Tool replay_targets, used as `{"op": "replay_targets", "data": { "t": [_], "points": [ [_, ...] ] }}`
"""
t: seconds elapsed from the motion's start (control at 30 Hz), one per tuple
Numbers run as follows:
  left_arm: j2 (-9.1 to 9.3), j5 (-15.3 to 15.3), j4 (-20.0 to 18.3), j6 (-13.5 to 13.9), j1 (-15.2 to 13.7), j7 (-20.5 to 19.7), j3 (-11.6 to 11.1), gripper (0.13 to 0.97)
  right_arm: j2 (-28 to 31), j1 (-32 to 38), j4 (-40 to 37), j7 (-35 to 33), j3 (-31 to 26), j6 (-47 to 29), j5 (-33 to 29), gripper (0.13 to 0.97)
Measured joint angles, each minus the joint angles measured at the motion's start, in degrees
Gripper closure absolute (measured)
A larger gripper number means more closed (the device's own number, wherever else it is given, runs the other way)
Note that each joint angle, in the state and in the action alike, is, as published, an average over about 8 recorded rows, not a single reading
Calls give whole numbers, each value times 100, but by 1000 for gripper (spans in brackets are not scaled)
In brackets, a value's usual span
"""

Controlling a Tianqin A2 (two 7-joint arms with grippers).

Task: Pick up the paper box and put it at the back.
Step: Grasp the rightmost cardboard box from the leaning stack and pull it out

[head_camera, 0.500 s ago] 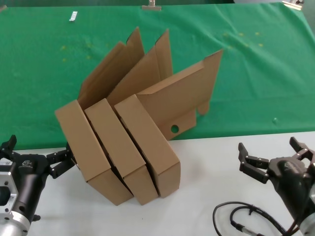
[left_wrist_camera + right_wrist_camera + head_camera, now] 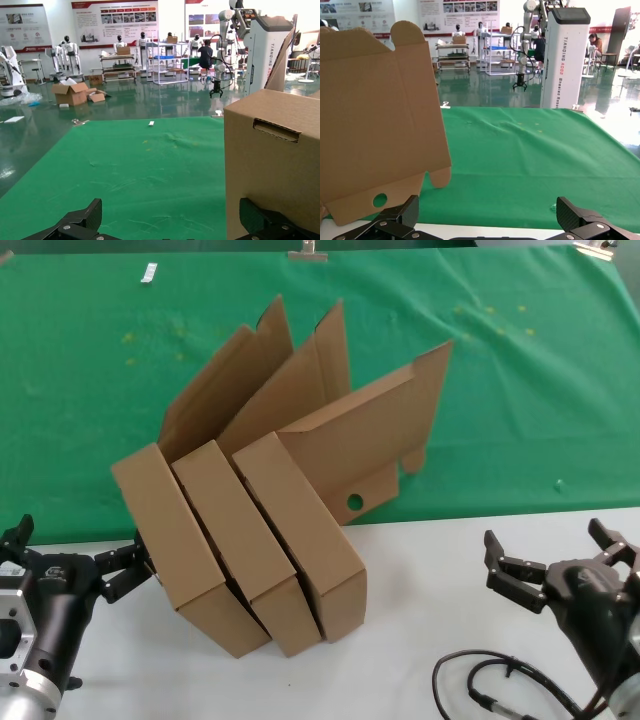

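Three alike brown cardboard mailer boxes stand side by side with lids raised, straddling the white table and the green cloth (image 2: 520, 390). The rightmost paper box (image 2: 305, 535) has a small round hole (image 2: 354, 502) in its lid; its lid also shows in the right wrist view (image 2: 375, 125). The leftmost box (image 2: 175, 545) fills one side of the left wrist view (image 2: 272, 165). My left gripper (image 2: 75, 550) is open, one fingertip right beside the leftmost box. My right gripper (image 2: 550, 545) is open and empty, held above the white table, apart from the boxes.
The white tabletop (image 2: 420, 640) runs along the front. A black cable (image 2: 490, 685) loops by my right arm. A small white tag (image 2: 149, 274) and a metal clip (image 2: 308, 252) lie at the cloth's far edge. Green cloth stretches right of the boxes.
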Motion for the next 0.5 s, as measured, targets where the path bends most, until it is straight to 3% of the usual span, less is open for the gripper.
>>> {"op": "replay_targets", "data": {
  "t": [0.5],
  "points": [
    [0, 0, 0, 0, 0, 0, 0, 187, 0, 0, 0, 0, 0, 0, 0, 129]
  ]
}}
